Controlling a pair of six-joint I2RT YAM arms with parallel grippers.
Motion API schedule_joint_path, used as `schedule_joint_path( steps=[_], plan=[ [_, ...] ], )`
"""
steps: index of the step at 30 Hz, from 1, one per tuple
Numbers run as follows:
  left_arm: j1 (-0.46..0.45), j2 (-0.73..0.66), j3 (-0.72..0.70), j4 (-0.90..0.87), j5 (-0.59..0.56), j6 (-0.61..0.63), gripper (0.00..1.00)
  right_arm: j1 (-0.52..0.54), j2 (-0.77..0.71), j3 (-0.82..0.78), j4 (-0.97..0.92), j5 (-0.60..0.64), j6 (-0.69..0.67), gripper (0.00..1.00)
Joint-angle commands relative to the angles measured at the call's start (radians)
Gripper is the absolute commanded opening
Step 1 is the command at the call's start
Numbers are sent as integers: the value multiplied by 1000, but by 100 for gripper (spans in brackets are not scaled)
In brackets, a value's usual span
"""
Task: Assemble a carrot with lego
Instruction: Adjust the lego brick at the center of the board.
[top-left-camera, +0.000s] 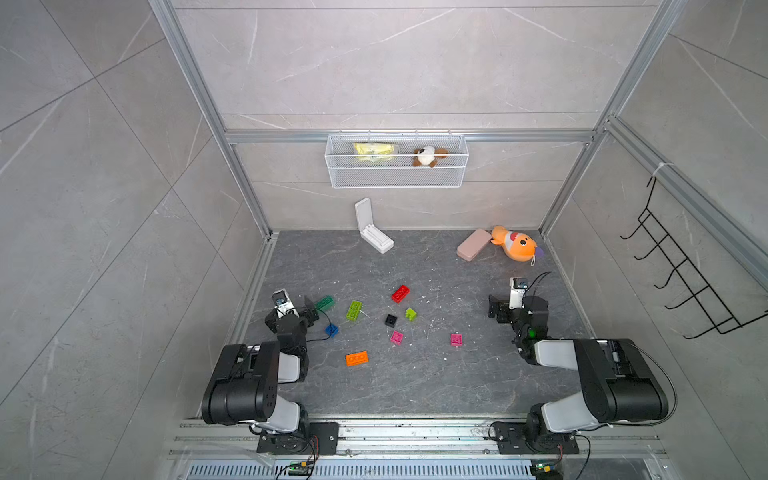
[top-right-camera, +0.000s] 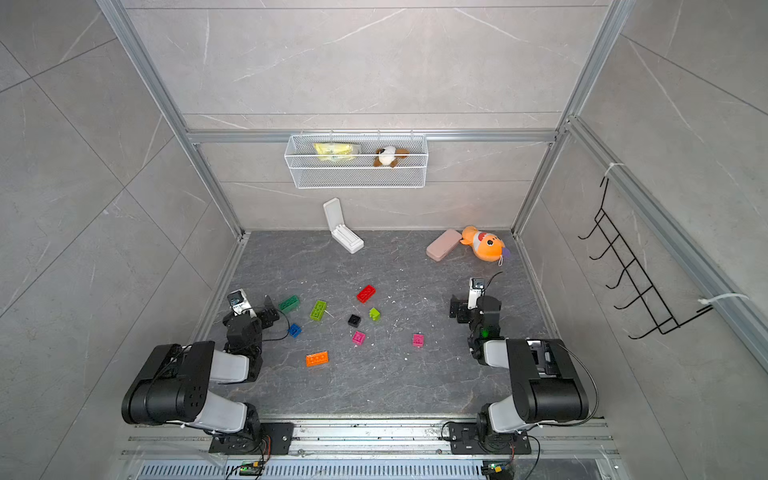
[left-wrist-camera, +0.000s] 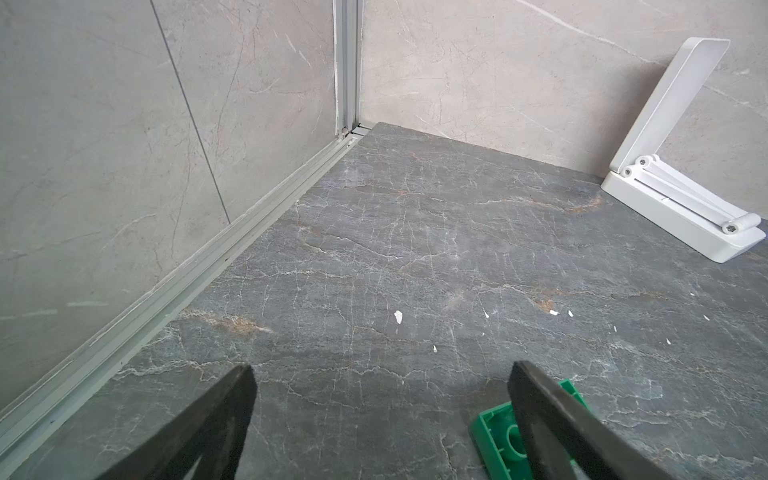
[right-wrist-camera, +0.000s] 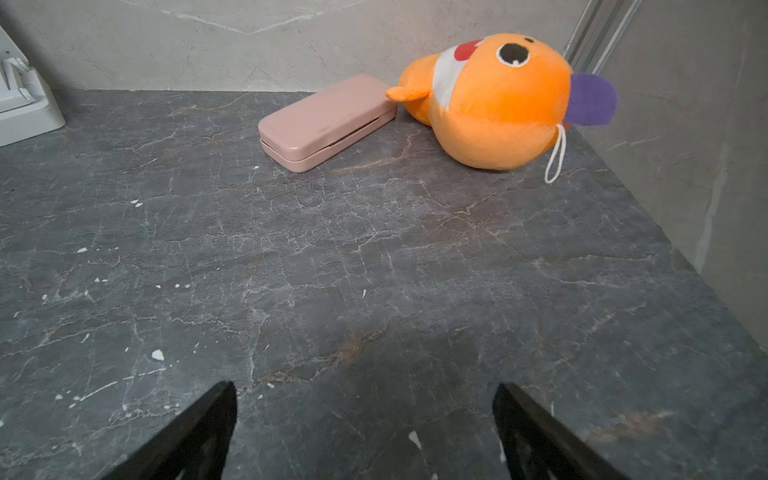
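Well, left gripper (left-wrist-camera: 382, 374): I saw jaws apart, just beside dark green brick (left-wrist-camera: 496, 434).
right gripper (right-wrist-camera: 365, 390): jaws stood apart.
lego (top-left-camera: 400, 293): lay scattered singly.

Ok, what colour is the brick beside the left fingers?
The brick is dark green, clearest in a top view.

Nine bricks (top-left-camera: 400, 293); two cases (top-left-camera: 473, 245); two plushes (top-left-camera: 515, 244)

Red lego brick (top-left-camera: 400, 294), black brick (top-left-camera: 390, 320), lime bricks (top-left-camera: 354, 310) (top-left-camera: 411, 313) and pink bricks (top-left-camera: 396, 337) (top-left-camera: 456, 339) are lying apart mid-surface. Green brick (top-left-camera: 324, 303) and blue brick (top-left-camera: 331, 330) are sitting nearer the left edge, orange brick (top-left-camera: 357, 358) frontward.
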Motion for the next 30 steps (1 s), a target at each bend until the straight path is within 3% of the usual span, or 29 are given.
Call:
schedule_joint_path(
  steps=[1, 25, 30],
  plan=[
    [8, 4, 20, 44, 5, 9, 98, -5, 8, 17, 28, -5, 1, 100],
    [7, -9, 24, 37, 4, 17, 98, -5, -4, 16, 25, 11, 8, 100],
    [6, -219, 168, -383, -25, -58, 98, -5, -153, 11, -88, 109, 43, 100]
  ],
)
